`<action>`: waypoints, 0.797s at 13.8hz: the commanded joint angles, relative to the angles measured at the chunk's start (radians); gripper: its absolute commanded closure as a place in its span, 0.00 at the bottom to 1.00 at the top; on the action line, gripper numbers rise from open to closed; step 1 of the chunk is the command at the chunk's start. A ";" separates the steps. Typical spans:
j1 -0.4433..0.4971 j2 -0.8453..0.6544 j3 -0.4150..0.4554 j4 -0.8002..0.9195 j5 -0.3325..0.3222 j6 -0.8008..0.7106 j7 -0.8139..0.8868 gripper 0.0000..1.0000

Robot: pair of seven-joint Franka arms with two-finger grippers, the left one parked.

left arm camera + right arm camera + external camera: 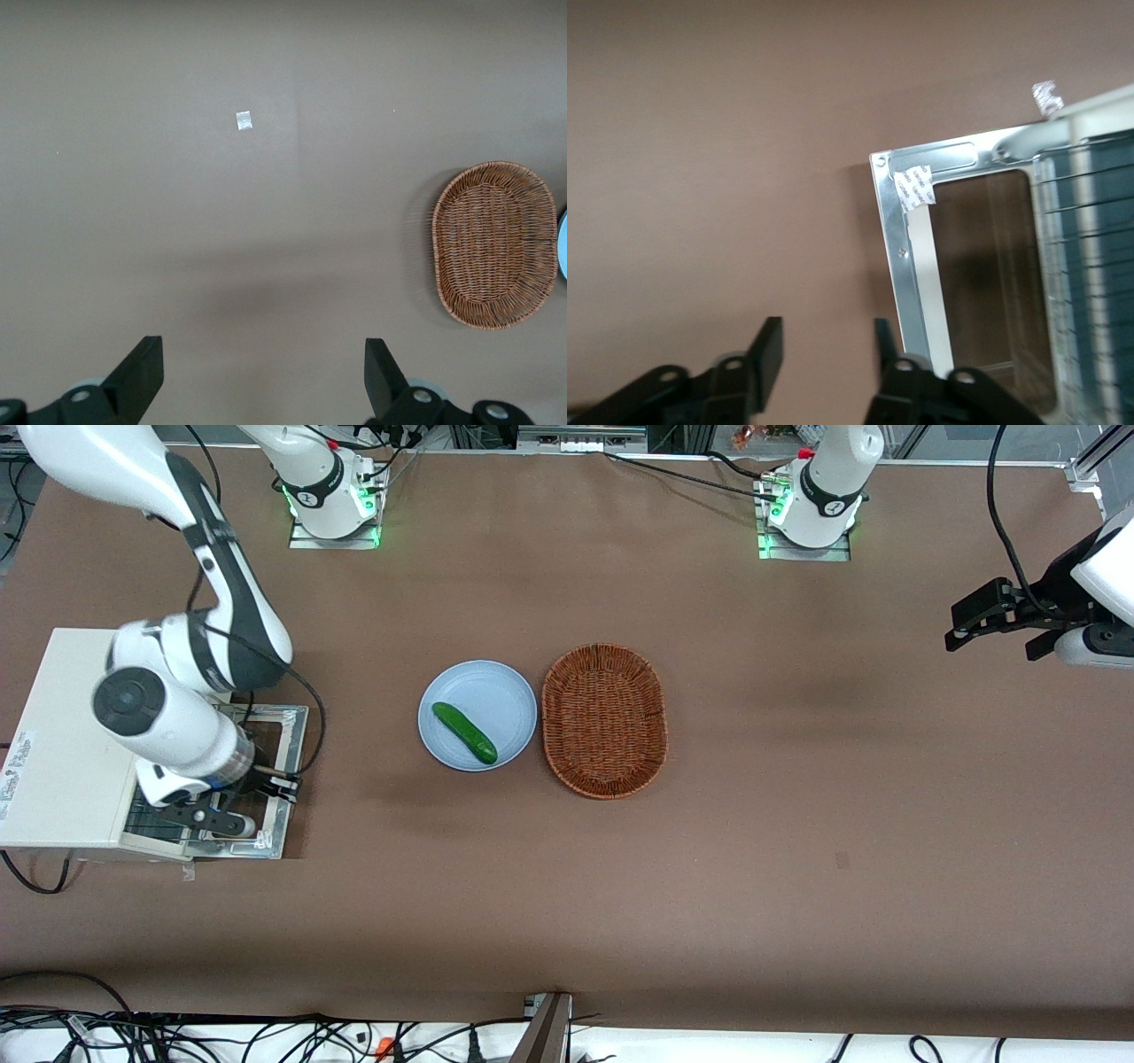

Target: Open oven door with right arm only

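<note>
Oven door (288, 779) down flat on the worktop (797, 824), shiny metal-framed inner face up, hinged out from the cream-white toaster oven (62, 744) at the working arm's end. Wire rack (1090, 266) inside the cavity exposed in the right wrist view, with the door frame and its glass window lying level beside it. Judged from that: opening essentially done, nothing more to swing.

Right arm (221, 593) bent over the oven, its pincer (285, 785) hanging above the door's outer edge. Fingers apart in the wrist view, holding nothing, bare worktop visible between them, not touching the frame as far as can be told.

Left to do, probably: lift clear only.

Nearer the middle, untouched: a blue plate (505, 691) bearing a cucumber (463, 732), with a wicker basket (603, 720) just beside it.
</note>
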 commanded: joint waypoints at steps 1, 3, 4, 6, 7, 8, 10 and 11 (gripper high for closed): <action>-0.051 -0.161 0.072 -0.030 0.060 -0.117 -0.114 0.00; -0.068 -0.262 0.085 -0.029 0.109 -0.224 -0.166 0.00; -0.074 -0.305 0.085 -0.022 0.129 -0.276 -0.221 0.00; -0.084 -0.368 0.085 -0.018 0.160 -0.347 -0.306 0.00; -0.089 -0.385 0.085 -0.016 0.175 -0.366 -0.329 0.00; -0.097 -0.396 0.085 -0.013 0.187 -0.381 -0.350 0.00; -0.110 -0.416 0.083 -0.013 0.218 -0.398 -0.427 0.00; -0.112 -0.420 0.082 -0.010 0.218 -0.401 -0.433 0.00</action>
